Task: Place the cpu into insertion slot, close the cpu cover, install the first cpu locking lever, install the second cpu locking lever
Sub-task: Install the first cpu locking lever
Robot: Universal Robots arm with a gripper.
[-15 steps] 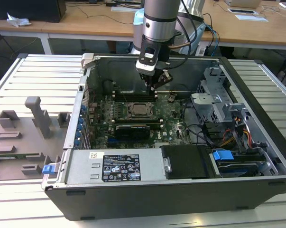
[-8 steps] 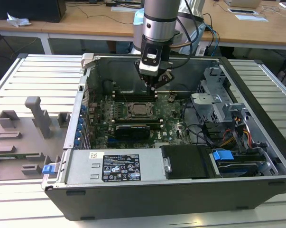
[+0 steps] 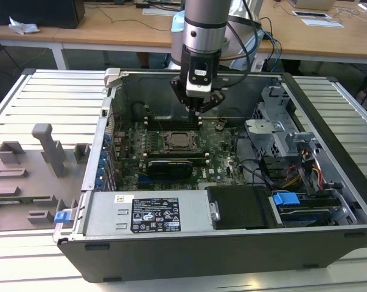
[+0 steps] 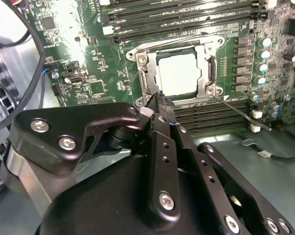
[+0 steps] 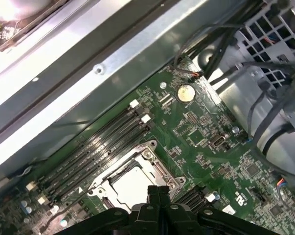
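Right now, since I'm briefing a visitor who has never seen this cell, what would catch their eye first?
The open grey computer case on the slatted table, with the arm's shut gripper hanging inside it. Close to its tip, on the green motherboard, the pale cpu sits framed by the silver cpu cover.

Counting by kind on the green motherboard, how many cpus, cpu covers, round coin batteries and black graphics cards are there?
cpu: 1
cpu cover: 1
coin battery: 1
graphics card: 1
Total: 4
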